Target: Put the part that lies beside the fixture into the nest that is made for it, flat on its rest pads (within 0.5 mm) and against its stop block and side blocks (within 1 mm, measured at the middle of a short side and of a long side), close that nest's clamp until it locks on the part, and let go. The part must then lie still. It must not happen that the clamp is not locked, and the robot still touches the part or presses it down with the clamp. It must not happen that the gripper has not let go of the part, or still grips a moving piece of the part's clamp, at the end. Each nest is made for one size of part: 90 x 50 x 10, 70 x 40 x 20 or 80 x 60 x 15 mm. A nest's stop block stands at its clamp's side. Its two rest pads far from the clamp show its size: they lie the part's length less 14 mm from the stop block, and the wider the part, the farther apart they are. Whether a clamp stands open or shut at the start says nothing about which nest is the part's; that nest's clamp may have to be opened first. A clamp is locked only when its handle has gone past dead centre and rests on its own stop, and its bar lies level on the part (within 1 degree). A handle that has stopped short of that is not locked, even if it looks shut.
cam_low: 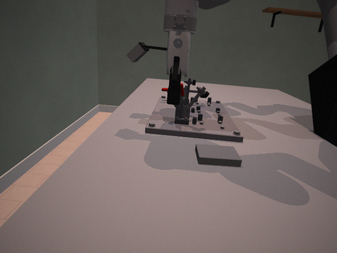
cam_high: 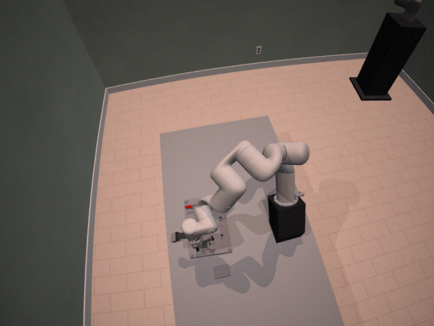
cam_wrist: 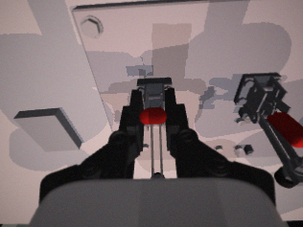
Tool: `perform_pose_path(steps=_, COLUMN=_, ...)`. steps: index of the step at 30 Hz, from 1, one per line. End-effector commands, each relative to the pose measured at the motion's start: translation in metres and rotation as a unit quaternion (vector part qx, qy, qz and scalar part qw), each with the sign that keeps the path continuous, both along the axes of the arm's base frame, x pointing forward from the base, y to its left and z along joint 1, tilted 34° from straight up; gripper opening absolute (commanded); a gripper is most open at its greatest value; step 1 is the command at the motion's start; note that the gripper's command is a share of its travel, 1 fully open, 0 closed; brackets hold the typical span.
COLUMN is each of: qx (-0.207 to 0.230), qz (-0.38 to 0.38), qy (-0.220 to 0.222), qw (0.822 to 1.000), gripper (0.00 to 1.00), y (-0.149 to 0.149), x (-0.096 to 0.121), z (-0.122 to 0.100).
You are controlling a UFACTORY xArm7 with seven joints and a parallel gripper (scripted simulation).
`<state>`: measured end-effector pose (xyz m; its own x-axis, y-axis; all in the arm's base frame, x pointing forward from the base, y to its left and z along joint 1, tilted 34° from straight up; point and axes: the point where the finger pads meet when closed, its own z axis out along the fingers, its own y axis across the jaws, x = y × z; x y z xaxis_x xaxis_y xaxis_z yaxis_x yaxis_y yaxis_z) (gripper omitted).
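The grey flat part (cam_low: 218,154) lies on the table in front of the fixture plate (cam_low: 192,118); it also shows in the overhead view (cam_high: 221,271) and at the left of the wrist view (cam_wrist: 48,125). My gripper (cam_wrist: 153,102) points down over the plate's near left nest and is shut on that clamp's red-tipped handle (cam_wrist: 152,116). In the side view the fingers (cam_low: 174,92) hold the handle (cam_low: 180,89) about upright above the clamp base (cam_low: 182,114). The nest's pads under the gripper are mostly hidden.
A second clamp with a red handle (cam_wrist: 287,127) stands to the right in the wrist view. The held clamp's arm (cam_low: 201,93) leans over the plate. Several dark pads and blocks (cam_low: 200,117) stand on the plate. The arm's black base (cam_high: 286,217) is at the right.
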<state>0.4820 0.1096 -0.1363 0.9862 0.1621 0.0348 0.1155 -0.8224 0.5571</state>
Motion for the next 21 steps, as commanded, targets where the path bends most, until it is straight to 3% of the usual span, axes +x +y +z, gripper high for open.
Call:
perform_pose_path(steps=1, qx=0.001, qz=0.001, qy=0.0, qw=1.0, gripper=0.0, y=0.002, x=-0.004, z=0.001)
perform_pose_path(steps=21, qx=0.001, qz=0.001, qy=0.0, qw=1.0, gripper=0.0, y=0.0, x=-0.015, z=0.002)
